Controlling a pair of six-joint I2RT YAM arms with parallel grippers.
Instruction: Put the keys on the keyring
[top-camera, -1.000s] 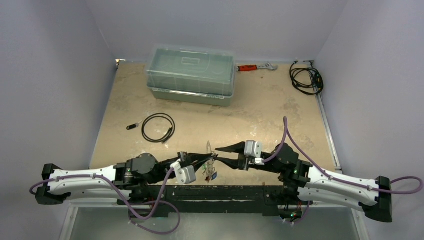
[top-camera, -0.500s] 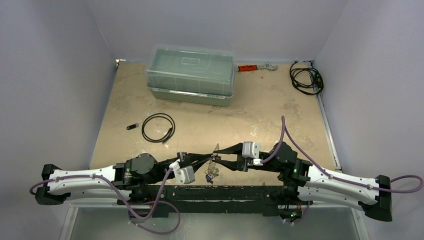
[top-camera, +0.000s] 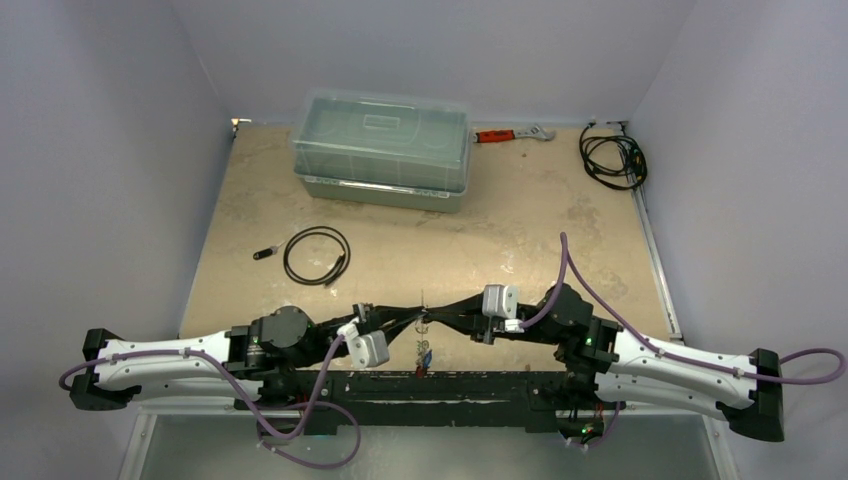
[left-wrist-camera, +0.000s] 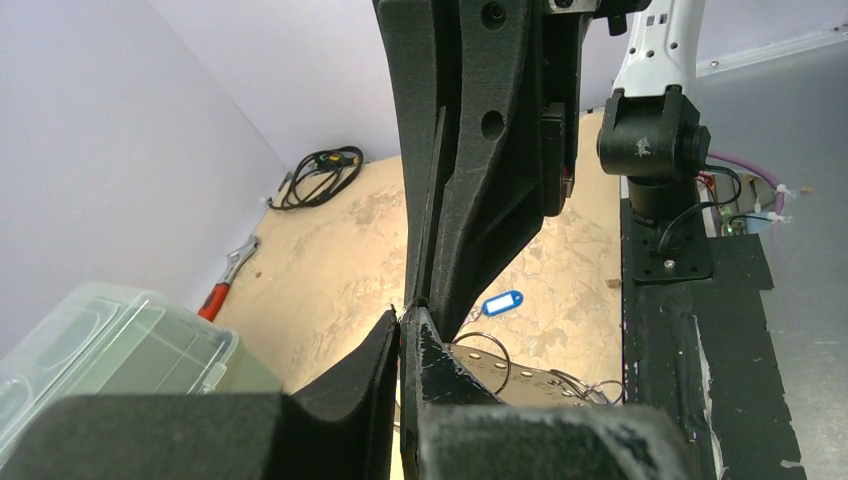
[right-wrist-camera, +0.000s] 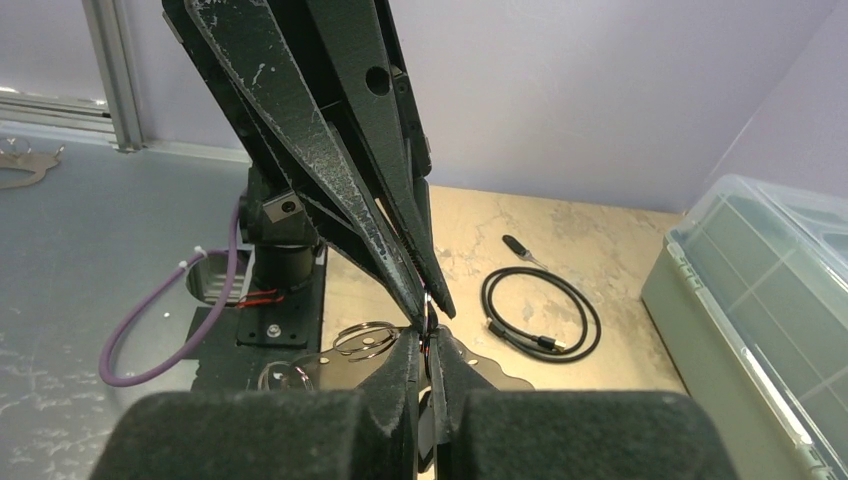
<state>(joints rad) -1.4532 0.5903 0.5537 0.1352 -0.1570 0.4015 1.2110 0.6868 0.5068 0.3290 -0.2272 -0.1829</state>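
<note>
**Grippers meet tip to tip at the ring**

Closing from the right, the right gripper (top-camera: 434, 316) has brought its wide-spread jaws together and now sits nose to nose with the left gripper (top-camera: 417, 321). The left jaws are clamped on the rim of the keyring (left-wrist-camera: 505, 372), which hangs between the two arms over the near edge of the table (top-camera: 450, 240). The right jaws are pressed together at the same spot. Whether they nip the rim or a key's wire loop is hidden between the pads. The keys (top-camera: 423, 352) dangle in a bunch just below, one on a blue tag (left-wrist-camera: 502, 301).

My judgement for this step is that the left should hold rigid while the right makes only small, slow moves. The ring is a thin, flat, slick metal plate with small holes near its edge, so it offers little purchase and could pivot or slip. The wire loops look springy, and the plastic tags are smooth oblongs.
</note>
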